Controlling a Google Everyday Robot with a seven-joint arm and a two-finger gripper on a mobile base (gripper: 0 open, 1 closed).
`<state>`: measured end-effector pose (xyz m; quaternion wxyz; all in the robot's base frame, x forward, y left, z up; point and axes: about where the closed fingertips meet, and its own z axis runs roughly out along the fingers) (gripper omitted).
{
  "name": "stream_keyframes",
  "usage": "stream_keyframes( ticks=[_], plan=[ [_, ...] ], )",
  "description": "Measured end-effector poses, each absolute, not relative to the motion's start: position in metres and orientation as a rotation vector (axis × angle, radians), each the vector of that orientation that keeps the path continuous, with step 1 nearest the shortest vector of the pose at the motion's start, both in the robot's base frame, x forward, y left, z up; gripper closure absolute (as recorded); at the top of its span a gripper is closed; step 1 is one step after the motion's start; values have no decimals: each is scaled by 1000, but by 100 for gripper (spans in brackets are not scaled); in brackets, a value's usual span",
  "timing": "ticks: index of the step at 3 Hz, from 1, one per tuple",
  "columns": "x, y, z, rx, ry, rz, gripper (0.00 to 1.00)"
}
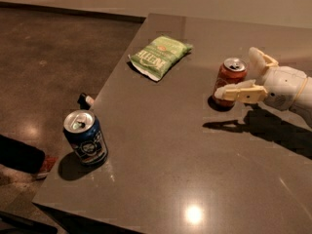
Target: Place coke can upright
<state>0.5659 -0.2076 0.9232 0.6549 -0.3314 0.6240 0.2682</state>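
The coke can (228, 78), red-orange with a silver top, stands upright on the grey table (195, 150) at the right of the camera view. My white gripper (235, 73) reaches in from the right at can height. Its fingers are spread open on either side of the can. The near finger (241, 91) crosses in front of the can's lower part. The far finger (257, 58) stands just behind and to the right of the can's top. Neither finger visibly presses on the can.
A dark blue can (86, 137) stands upright near the table's front left corner. A green chip bag (159, 56) lies at the back middle. The table's left edge drops to the floor, where a small dark object (86, 100) lies.
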Motion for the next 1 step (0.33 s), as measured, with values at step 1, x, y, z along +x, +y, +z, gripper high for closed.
stream_keyframes(
  ticks=[1],
  plan=[
    [566,-208,923,-751,1415,608,0]
  ],
)
